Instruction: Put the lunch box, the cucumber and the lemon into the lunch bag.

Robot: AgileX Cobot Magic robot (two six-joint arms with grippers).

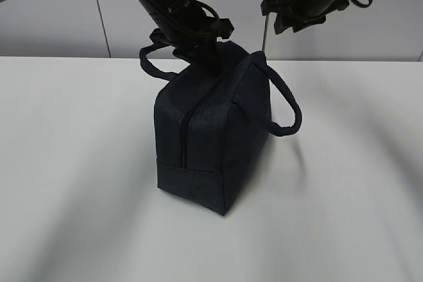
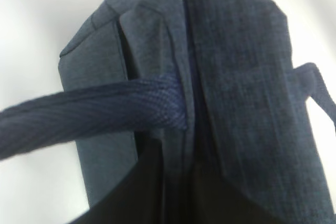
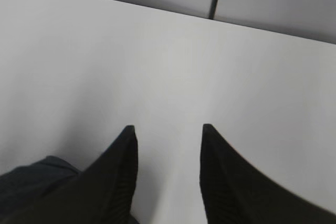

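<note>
- The bag [image 1: 211, 143] stands upright mid-table [image 1: 79, 163], zipper seam facing the exterior camera and apparently zipped shut.
- My left claw [image 1: 210, 57] sits low on the bag's top; I cannot tell whether it pinches anything, perhaps steadying the bag.
- My right claw [image 3: 168, 150] hangs spread and empty above the table.
- Box, cucumber and lemon are nowhere visible, probably inside.

The lunch bag [image 1: 211, 143] stands upright mid-table [image 1: 79, 163], the left gripper [image 1: 210, 57] down at its top, the right gripper [image 3: 168, 150] above and to its right
</note>
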